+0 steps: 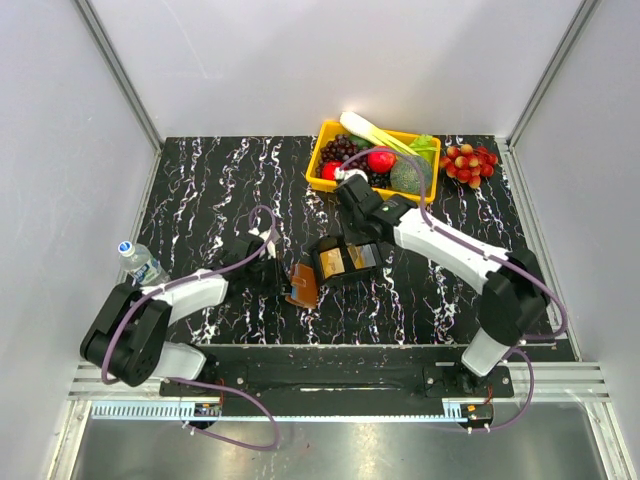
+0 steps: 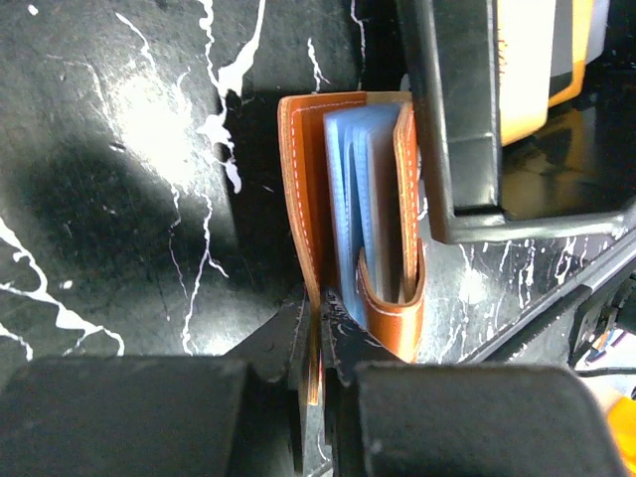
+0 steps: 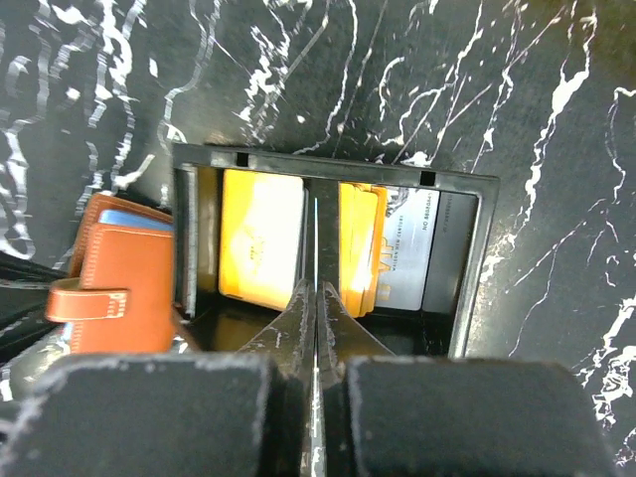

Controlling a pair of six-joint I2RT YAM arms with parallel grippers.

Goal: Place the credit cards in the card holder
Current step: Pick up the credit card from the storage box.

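The card holder (image 1: 302, 284) is a brown wallet standing on edge, open, with pale blue pockets (image 2: 348, 189) and a snap tab (image 3: 87, 301). My left gripper (image 2: 320, 308) is shut on its outer cover flap. Right beside it stands a small black open-topped box (image 3: 328, 166) holding credit cards: orange ones (image 3: 260, 238) and a grey one (image 3: 412, 253). My right gripper (image 3: 317, 288) is over the box, shut on a thin card (image 3: 316, 234) seen edge-on between the orange cards. In the top view the right gripper (image 1: 358, 250) is at the box (image 1: 347, 262) and the left gripper (image 1: 284, 278) at the holder.
A yellow basket (image 1: 325, 135) of fruit and vegetables stands at the back, with red grapes (image 1: 470, 163) to its right. A water bottle (image 1: 142, 262) stands at the table's left edge. Grey walls close in the black marbled table (image 1: 220, 190).
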